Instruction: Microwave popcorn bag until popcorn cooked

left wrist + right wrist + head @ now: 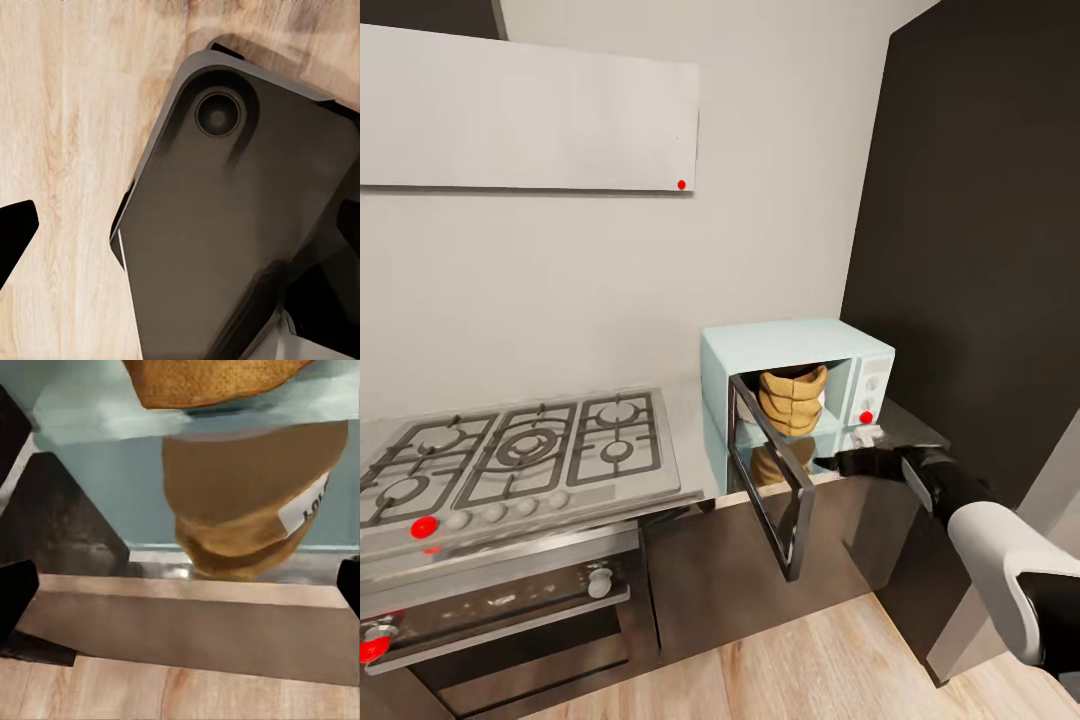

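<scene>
Progress: the popcorn bag (792, 398) is seen already standing inside the microwave (790, 345), so the pick-up and placement can be judged done.
Remaining: the door (770, 475) is swung wide open toward the room; closing it and starting the heating are judged to be left.
Popcorn state: no kernels can be made out, so whether anything is cooked cannot be told.
Bag location: upright in the microwave cavity, behind the open door and left of the knob panel; its reflection is carried by the shiny desk (700, 440) in front of the cavity.
Bag look: a mustard-tan cloth sack with a thick rolled rim and soft stacked folds; in the right wrist view a white label with dark lettering is shown on its mirrored image (247, 502).
Microwave look: pale mint-blue, boxy, with white knobs and a small red light (866, 417) at the lower right of the panel.
Right pincer (838, 462): extended just in front of the microwave, beside the door's free edge; the fingers are spread apart and nothing is held.
Left pincer: seen above the wooden floor (67, 150) beside a dark part of the robot; fingertips are spread wide, with nothing pinched.
</scene>
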Robot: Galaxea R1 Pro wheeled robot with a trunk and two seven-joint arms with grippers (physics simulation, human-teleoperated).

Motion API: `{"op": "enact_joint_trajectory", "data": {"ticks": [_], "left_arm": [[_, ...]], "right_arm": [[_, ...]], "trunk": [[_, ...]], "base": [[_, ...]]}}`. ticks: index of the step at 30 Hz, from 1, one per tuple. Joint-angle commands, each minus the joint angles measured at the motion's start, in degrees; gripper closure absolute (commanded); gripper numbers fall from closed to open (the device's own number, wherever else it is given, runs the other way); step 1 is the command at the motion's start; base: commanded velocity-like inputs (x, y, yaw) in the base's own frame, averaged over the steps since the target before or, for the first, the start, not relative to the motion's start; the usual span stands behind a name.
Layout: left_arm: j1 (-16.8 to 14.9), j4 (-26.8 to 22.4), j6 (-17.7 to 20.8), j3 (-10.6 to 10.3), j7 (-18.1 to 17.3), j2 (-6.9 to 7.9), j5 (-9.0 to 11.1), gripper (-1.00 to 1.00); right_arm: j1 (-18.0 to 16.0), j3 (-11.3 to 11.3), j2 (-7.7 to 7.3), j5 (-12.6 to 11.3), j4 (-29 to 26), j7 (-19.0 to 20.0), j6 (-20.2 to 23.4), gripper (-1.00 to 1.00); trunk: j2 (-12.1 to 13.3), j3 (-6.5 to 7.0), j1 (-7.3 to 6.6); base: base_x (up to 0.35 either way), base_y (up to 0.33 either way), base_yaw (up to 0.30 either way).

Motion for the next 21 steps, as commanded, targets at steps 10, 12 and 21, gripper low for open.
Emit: {"op": "enact_joint_trajectory", "data": {"ticks": [10, 12, 21], "left_arm": [[0.0, 0.0, -0.2, -0.1, 0.1, -0.01, 0.7, -1.00], [0.0, 0.0, -0.2, 0.0, 0.1, -0.02, 0.8, -1.00], [0.0, -0.2, -0.2, 0.1, 0.3, -0.02, 1.1, -1.00]], "right_arm": [[0.0, -0.4, 0.85, -7.3, -6.4, -3.2, -7.2, -1.00], [0.0, -0.4, 0.90, -7.3, -6.4, -3.5, -8.6, -1.00], [0.0, -0.3, 4.39, -6.6, -5.7, -5.9, -16.4, -1.00]], "trunk": [[-0.1, -0.08, 0.01], [-0.1, -0.08, 0.01], [-0.1, -0.08, 0.01]], "base": [[0.000, 0.000, 0.000], [0.000, 0.000, 0.000], [0.000, 0.000, 0.000]]}}
